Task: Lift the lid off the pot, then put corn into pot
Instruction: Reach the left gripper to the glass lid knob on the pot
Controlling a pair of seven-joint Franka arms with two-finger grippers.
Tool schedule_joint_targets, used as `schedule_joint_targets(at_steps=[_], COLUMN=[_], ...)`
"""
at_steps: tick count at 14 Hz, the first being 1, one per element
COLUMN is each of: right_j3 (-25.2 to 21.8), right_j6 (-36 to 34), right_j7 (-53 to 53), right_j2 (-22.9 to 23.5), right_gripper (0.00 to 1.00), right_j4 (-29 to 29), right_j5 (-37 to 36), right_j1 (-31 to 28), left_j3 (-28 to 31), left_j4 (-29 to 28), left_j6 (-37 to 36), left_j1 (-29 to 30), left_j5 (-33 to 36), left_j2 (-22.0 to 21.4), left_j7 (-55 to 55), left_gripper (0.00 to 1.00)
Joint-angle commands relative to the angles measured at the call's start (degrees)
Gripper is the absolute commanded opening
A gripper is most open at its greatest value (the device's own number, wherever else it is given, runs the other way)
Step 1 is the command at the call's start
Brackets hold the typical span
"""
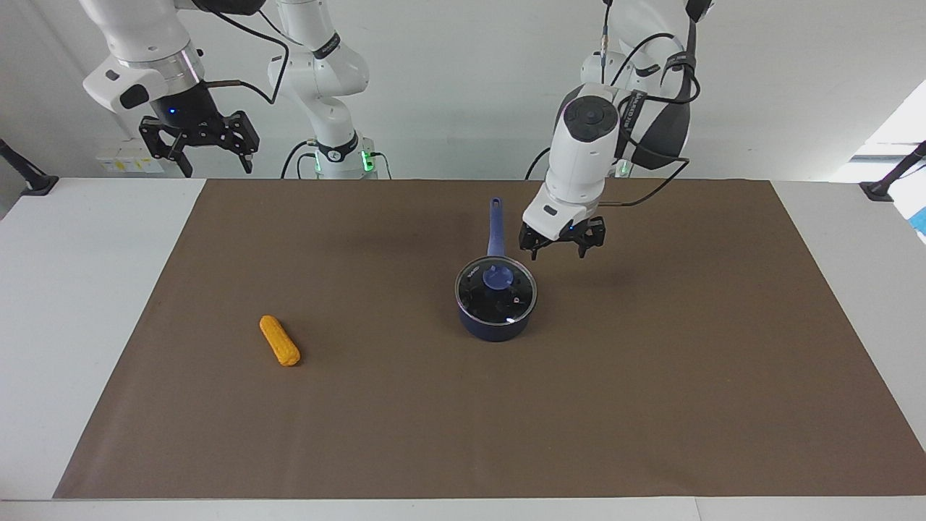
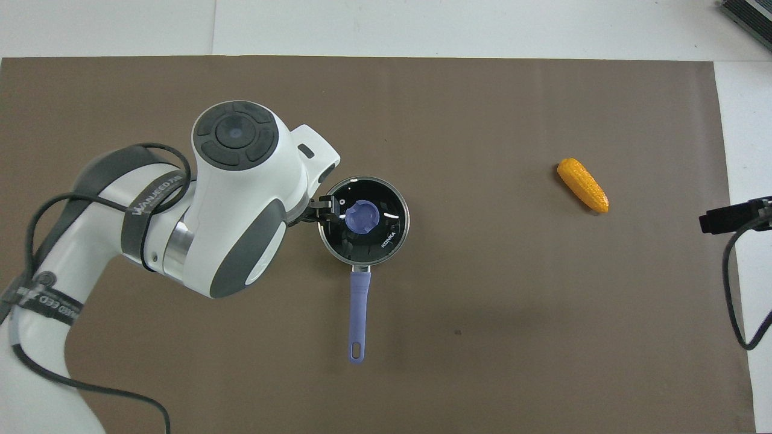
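Note:
The navy pot (image 1: 495,325) (image 2: 363,260) stands in the middle of the brown mat, its long blue handle (image 1: 495,226) (image 2: 358,313) pointing toward the robots. The glass lid (image 1: 474,278) (image 2: 389,232) with its blue knob (image 1: 498,277) (image 2: 362,216) sits on the pot. My left gripper (image 1: 561,247) (image 2: 322,211) is open and empty, in the air over the mat beside the pot, toward the left arm's end, apart from the lid. The orange corn (image 1: 279,340) (image 2: 582,184) lies on the mat toward the right arm's end. My right gripper (image 1: 210,155) waits open, raised at the table's right-arm end.
The brown mat (image 1: 651,405) (image 2: 512,301) covers most of the white table (image 1: 72,289). The left arm's body (image 2: 235,199) hides the mat beside the pot in the overhead view. Black clamp stands (image 1: 893,177) sit at the table's corners.

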Motion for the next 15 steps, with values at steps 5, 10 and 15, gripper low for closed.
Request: schedule_joint_targets(at_steps=[5, 10, 15], right_j3=[0.04, 0.04, 0.04], right_j6=[-0.10, -0.37, 5.85], right_j7=[-1.07, -1.68, -0.90], right_j2=[-0.75, -1.10, -0.31], right_gripper=[1.00, 1.00, 1.00], right_j4=[-0.48, -0.75, -3.72], right_j5=[0.88, 2.27, 5.01], right_j1=[-0.22, -0.22, -0.13], left_j3=[0.88, 0.97, 1.06], left_j4=[8.16, 9.58, 11.08], left_j6=[3.37, 3.46, 3.63], left_j1=[-4.32, -6.69, -8.10], left_j5=[0.85, 1.63, 3.04], left_j2=[7.86, 10.68, 13.06], left_j7=[-11.10, -13.68, -15.70], left_gripper=[1.00, 1.00, 1.00])
